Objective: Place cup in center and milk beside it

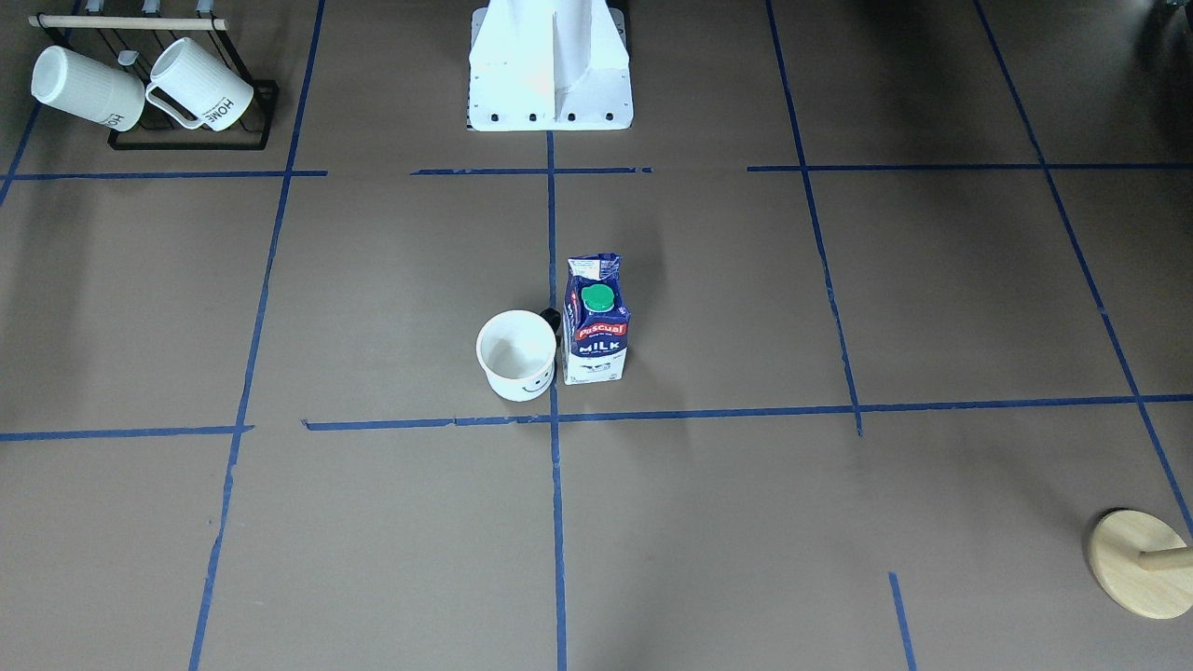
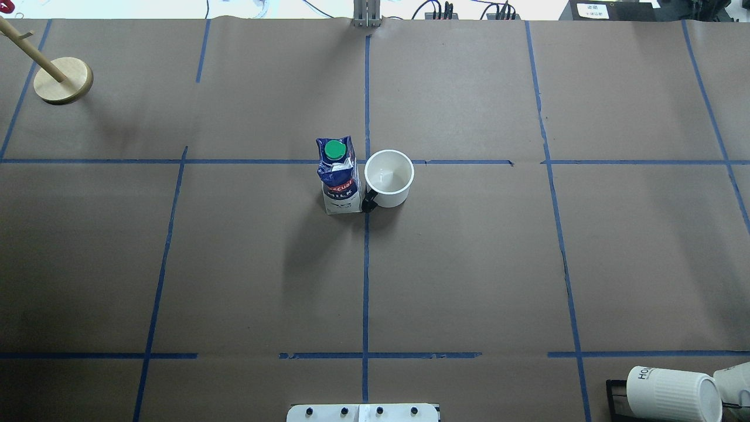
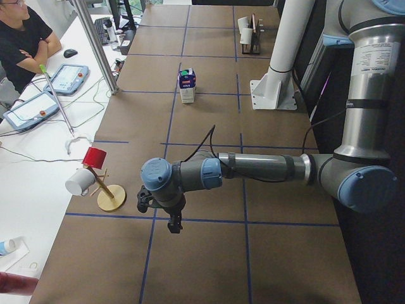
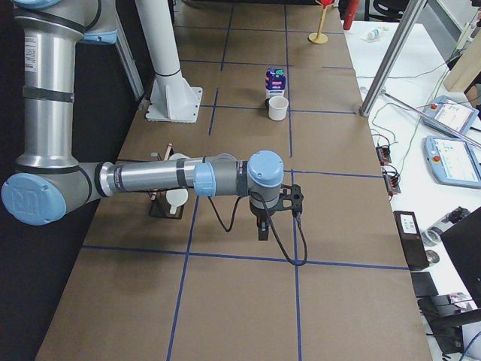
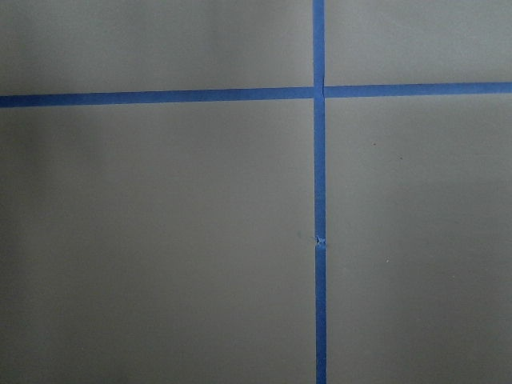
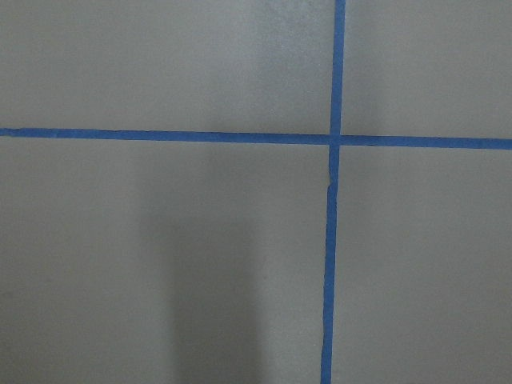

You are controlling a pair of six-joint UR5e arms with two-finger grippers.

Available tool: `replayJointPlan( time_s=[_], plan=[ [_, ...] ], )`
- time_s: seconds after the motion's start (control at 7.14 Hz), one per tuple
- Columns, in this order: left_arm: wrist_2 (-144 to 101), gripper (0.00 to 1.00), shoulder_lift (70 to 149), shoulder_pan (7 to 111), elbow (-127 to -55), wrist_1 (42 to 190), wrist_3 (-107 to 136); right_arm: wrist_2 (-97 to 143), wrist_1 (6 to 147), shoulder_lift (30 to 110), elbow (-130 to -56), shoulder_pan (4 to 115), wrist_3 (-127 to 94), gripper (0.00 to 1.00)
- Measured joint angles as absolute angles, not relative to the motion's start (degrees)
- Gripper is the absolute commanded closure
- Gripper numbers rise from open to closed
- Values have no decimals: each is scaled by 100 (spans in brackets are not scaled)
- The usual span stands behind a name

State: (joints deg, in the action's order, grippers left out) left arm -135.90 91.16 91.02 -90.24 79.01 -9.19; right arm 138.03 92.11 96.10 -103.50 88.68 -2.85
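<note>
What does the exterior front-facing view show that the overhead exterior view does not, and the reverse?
Front-facing only: the smiley face on the cup, and the whole black rack with both white mugs. Overhead only: cables beyond the table's far edge, and the cup's handle in full. Both: cup and milk upright side by side by the centre tape cross, the wooden stand, the robot's white base.

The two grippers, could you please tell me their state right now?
Left gripper: empty; whether it is open or closed cannot be told, side view only.
Right gripper: empty; whether it is open or closed cannot be told, side view only.
</note>
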Motion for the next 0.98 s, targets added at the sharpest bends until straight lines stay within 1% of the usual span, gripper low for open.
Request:
replayJointPlan(
  time_s=[0.98],
  plan=[
    [-13573,0,9123,9097,-9014,7901,-929,13780,9168,9632,-9966,8868,-273,0]
  ],
)
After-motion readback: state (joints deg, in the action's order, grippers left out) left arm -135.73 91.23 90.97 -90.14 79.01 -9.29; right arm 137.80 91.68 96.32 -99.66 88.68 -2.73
